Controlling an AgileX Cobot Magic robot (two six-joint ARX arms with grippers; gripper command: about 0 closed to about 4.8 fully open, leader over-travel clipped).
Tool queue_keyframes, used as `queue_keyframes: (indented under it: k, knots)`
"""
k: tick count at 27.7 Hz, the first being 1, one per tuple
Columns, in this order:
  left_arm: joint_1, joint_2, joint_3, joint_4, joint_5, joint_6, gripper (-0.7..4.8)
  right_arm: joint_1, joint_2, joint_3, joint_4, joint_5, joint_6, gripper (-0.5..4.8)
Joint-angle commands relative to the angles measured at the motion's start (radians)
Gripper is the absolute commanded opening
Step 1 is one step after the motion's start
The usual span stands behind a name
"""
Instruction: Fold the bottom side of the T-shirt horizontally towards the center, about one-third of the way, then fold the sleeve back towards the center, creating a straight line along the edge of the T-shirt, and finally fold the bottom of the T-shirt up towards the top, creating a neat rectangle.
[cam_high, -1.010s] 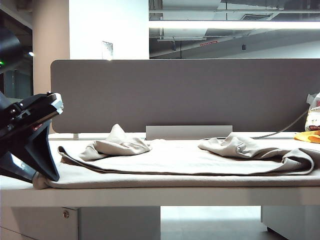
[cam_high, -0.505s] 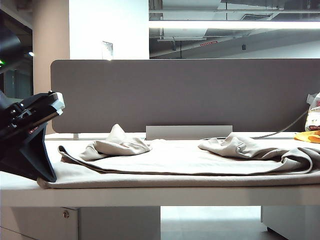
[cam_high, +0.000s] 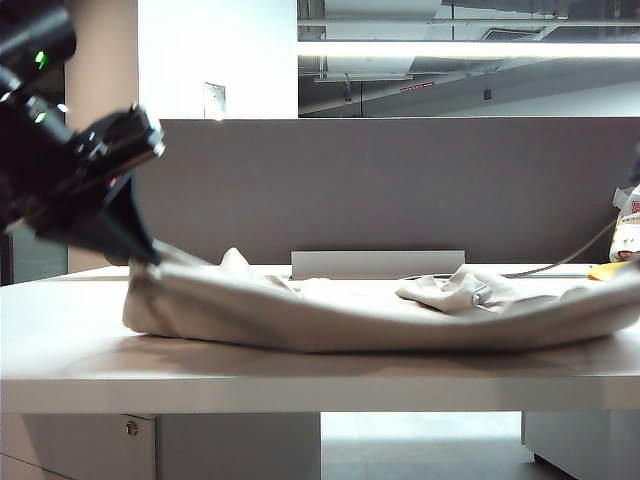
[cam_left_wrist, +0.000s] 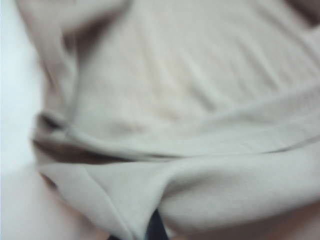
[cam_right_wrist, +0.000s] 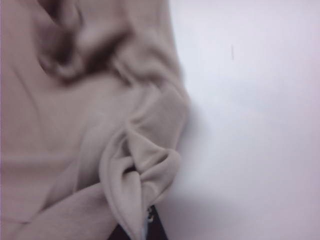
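Observation:
The light-beige T-shirt (cam_high: 380, 320) lies across the white table (cam_high: 300, 375), its near side raised at both ends and sagging in the middle. My left gripper (cam_high: 148, 256) hangs above the table's left end, shut on that raised cloth. In the left wrist view the T-shirt (cam_left_wrist: 175, 100) fills most of the frame, and a stitched hem, the bottom of the T-shirt (cam_left_wrist: 102, 192), runs into the left gripper (cam_left_wrist: 150, 232). In the right wrist view my right gripper (cam_right_wrist: 145, 227) is shut on a bunched fold of the T-shirt (cam_right_wrist: 65, 125) beside bare table (cam_right_wrist: 250, 100). The exterior view does not show the right gripper.
A grey partition panel (cam_high: 380, 190) stands along the back of the table. At the far right lie a yellow-orange item (cam_high: 605, 270) and a white bag (cam_high: 628, 230), with a cable running to them. The table's front edge is close to the shirt.
My left gripper has risen from the table's near-left corner and moved inward. The shirt's near side, flat before, now hangs lifted at both ends and sagging across the table.

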Motion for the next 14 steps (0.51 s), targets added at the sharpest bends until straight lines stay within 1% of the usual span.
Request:
queue_keyframes:
  k: [1,3,7,14]
  knots:
    - [0.006,0.005,0.089,-0.032,-0.066,0.049,-0.06,0.001,-0.003,0.060,0.025,0.005,0.011,-0.02]
    - [0.019,0.021,0.143,-0.051,-0.073,0.070,-0.06,0.001,-0.001,0.093,0.026,0.006,0.012,-0.02]
    - [0.049,0.080,0.226,-0.055,-0.071,0.079,-0.06,0.001,0.024,0.161,0.040,0.009,0.034,-0.02]
    - [0.082,0.267,0.409,-0.087,-0.071,0.125,-0.06,0.014,0.166,0.310,0.040,0.013,0.046,-0.02]
